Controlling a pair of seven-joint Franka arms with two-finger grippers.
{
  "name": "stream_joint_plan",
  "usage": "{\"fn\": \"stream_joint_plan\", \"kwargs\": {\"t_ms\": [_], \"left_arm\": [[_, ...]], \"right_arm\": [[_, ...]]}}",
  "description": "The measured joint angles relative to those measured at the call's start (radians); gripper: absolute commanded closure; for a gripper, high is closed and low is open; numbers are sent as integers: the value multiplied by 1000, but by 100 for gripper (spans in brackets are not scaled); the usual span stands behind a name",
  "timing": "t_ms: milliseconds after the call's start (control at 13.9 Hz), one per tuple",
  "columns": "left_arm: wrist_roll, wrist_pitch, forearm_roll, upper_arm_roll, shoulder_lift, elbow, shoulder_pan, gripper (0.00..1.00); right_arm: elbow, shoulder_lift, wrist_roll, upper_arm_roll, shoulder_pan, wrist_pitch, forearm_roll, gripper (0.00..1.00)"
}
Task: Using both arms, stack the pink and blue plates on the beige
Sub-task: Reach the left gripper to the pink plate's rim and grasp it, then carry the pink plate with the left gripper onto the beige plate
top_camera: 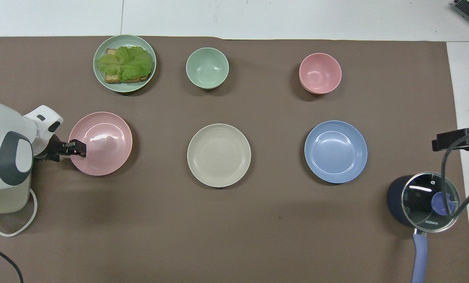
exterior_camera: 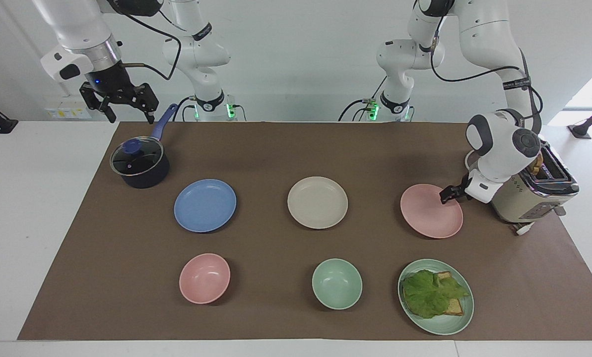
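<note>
Three plates lie in a row across the brown mat: the pink plate [exterior_camera: 430,213] [top_camera: 104,143] toward the left arm's end, the beige plate [exterior_camera: 317,202] [top_camera: 219,155] in the middle, and the blue plate [exterior_camera: 205,205] [top_camera: 335,151] toward the right arm's end. My left gripper [exterior_camera: 446,195] [top_camera: 78,148] is down at the pink plate's rim, on the toaster's side, and the plate lies flat. My right gripper [exterior_camera: 129,118] [top_camera: 438,142] hangs open and empty in the air above the mat, away from the blue plate.
A dark saucepan [exterior_camera: 139,166] with a glass lid stands near the right arm. A beige toaster [exterior_camera: 529,193] with bread sits just beside the left hand. Farther from the robots are a pink bowl [exterior_camera: 204,277], a green bowl [exterior_camera: 336,283] and a green plate [exterior_camera: 467,317] with lettuce and toast.
</note>
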Motion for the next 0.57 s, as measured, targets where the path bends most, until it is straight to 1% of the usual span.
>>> {"fn": "stream_joint_plan", "kwargs": {"t_ms": [72,143,430,574], "left_arm": [[-1,0,0,-2,0,0,-1,88],[-1,0,0,-3,0,0,-2,99],[-2,-4,-2,-7,-6,9,-3,100],[-5,-52,-4,-7,-14,21,-3,100]], "right_arm": [[0,0,0,0,0,0,0,0],[0,0,0,0,0,0,0,0],[-1,-1,0,0,0,0,0,0],[-2,-2,0,0,0,0,0,0]]}}
